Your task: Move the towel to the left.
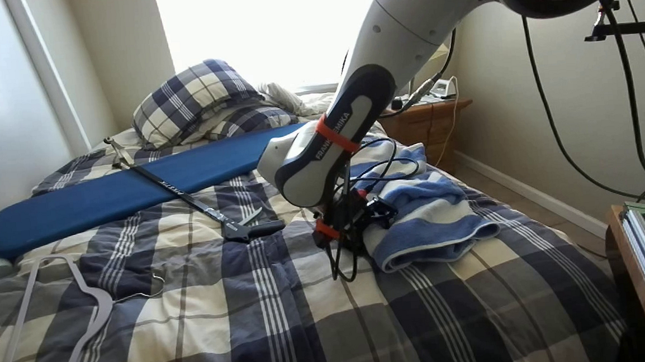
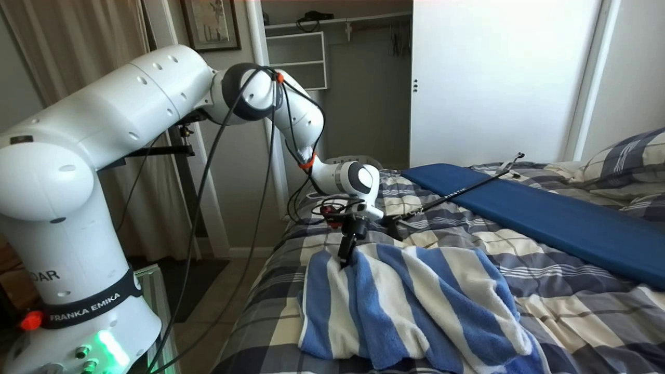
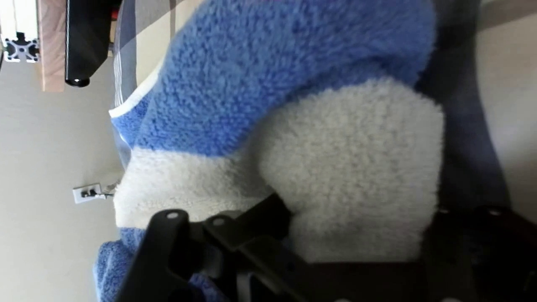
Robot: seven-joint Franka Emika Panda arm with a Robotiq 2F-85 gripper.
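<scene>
On a blue, grey and cream plaid bedspread [image 1: 225, 327], a fluffy, blue and off-white striped towel [image 2: 410, 311] lies crumpled; a black two-fingered gripper [image 2: 345, 257] meets its edge in both exterior views. In the wrist view, the gripper's fingers [image 3: 268, 216] stand on either side of a thick off-white fold, though whether they squeeze it is not clear. The grasp should probably take a deep bunch of cloth before any pull. A low, unhurried drag looks wise; if left means towards the black bar-shaped tool [image 1: 177, 194] lying across a flat blue padded board [image 1: 78, 210], lift to clear its handle.
</scene>
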